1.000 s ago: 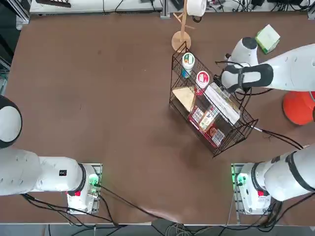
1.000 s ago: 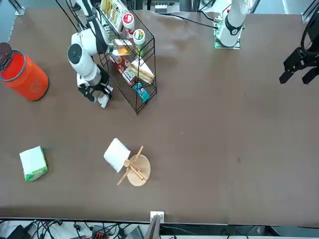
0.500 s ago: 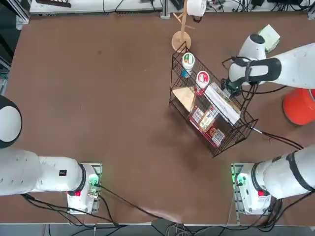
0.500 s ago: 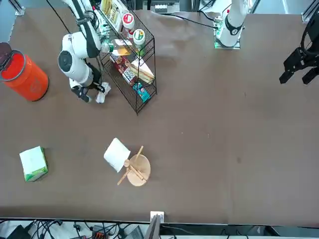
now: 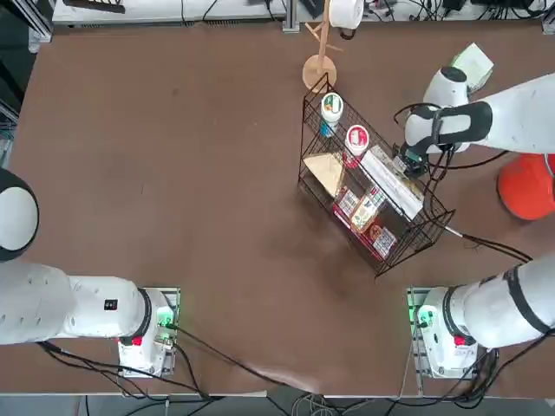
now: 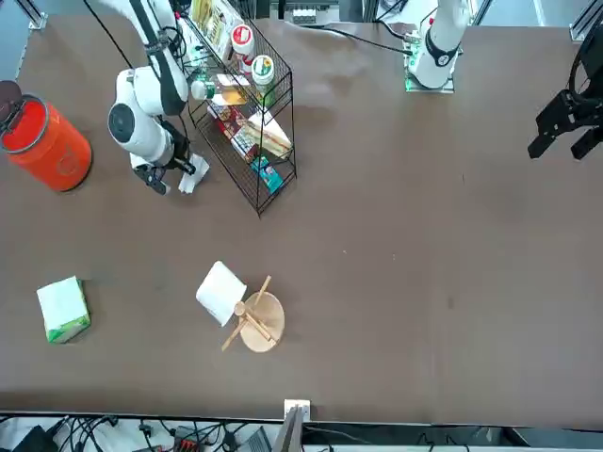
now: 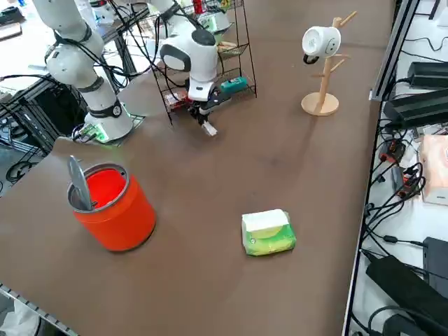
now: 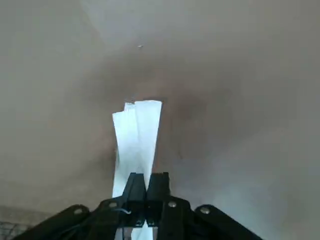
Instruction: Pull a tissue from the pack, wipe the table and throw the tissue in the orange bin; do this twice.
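Bin (image 6: 44, 146) of orange-red plastic stands at the far left of the front view, upright on the dark-brown surface (image 6: 424, 282), with a pale mark at its rim. Just to its right in that view, well apart from it but with nothing between, hangs the right gripper (image 6: 188, 176), its jaws pressed together on a white tissue (image 6: 194, 177) that trails down to the surface. The wrist view shows the tissue (image 8: 135, 135) as a long folded strip running straight out from the right gripper (image 8: 146, 186), its free end lying on the surface (image 8: 240, 75). Right of the gripper in the front view, just beside it, stands a black wire basket (image 6: 247, 113) holding bottles and packets. Nearer that camera, well apart from the gripper, lies the green pack (image 6: 64, 309) with its white face up, and further right a wooden mug stand (image 6: 256, 322) with a white mug.

The coming move likely turns on one relation: the bin lies on the side of the jaws away from the basket, so the carry looks clear. In the side view the bin (image 7: 112, 204) sits nearer the camera than the right gripper (image 7: 205, 124), and its open mouth faces up, so the tissue would need lifting above the rim
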Robot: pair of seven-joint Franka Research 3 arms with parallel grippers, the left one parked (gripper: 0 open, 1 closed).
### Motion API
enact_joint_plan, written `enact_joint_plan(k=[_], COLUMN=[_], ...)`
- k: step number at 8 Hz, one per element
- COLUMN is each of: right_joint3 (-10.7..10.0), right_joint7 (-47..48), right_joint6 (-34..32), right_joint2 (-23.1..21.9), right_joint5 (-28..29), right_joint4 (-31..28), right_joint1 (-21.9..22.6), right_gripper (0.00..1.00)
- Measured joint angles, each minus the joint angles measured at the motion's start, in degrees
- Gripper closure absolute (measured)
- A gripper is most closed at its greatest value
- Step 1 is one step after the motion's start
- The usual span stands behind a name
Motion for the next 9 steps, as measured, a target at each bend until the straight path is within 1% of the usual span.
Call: enact_joint_plan(k=[5, 9], right_joint3=[0.4, 0.6], right_joint7=[0.0, 1.0], right_joint6=[5.1, 7.6], right_joint2=[3.5, 4.1], right_joint5=[0.0, 0.0], right_joint4=[0.0, 0.2], right_joint1=[0.2, 1.7], right_gripper=[0.99, 0.99])
